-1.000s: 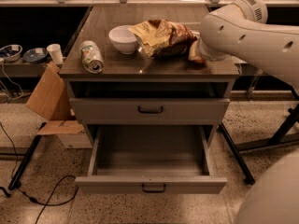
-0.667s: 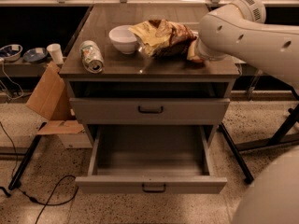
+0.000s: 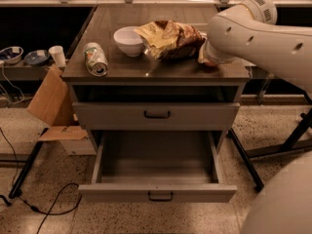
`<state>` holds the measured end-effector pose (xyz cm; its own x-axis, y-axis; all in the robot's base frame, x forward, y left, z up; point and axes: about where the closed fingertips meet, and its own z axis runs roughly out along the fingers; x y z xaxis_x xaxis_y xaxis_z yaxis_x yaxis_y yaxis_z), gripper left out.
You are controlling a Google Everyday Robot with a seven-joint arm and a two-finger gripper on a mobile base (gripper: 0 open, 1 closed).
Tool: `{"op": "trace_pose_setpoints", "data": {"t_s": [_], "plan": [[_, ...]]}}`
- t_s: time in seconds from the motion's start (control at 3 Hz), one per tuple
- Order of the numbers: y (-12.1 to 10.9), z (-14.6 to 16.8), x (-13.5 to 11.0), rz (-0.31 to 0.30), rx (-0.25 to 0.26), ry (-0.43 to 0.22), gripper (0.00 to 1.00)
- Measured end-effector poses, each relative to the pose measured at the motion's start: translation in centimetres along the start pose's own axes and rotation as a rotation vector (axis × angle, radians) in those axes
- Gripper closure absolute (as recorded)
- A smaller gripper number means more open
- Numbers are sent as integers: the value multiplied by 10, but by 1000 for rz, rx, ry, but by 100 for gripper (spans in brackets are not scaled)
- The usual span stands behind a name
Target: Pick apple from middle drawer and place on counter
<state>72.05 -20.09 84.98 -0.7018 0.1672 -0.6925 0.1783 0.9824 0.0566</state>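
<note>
The middle drawer point(image 3: 157, 192) is pulled wide open at the bottom of the cabinet, and its inside shows no apple. The counter point(image 3: 127, 68) is the dark wood-grain top. My white arm reaches in from the right, and its end rests low over the counter's right front corner. My gripper point(image 3: 208, 57) is there, mostly hidden behind the arm. A small reddish-orange round bit that looks like the apple point(image 3: 211, 62) peeks out under it, on or just above the counter.
On the counter are a white bowl point(image 3: 128, 39), a crumpled chip bag point(image 3: 168, 39) and a can lying on its side point(image 3: 95, 59). The upper drawer point(image 3: 157, 114) is shut. A cardboard box point(image 3: 51, 101) and cables lie on the floor at left.
</note>
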Motion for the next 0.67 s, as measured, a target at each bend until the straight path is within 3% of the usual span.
{"op": "trace_pose_setpoints", "data": {"t_s": [0.33, 0.67], "plan": [[-3, 0, 1, 5, 4, 2, 0], [-3, 0, 1, 5, 4, 2, 0]]}}
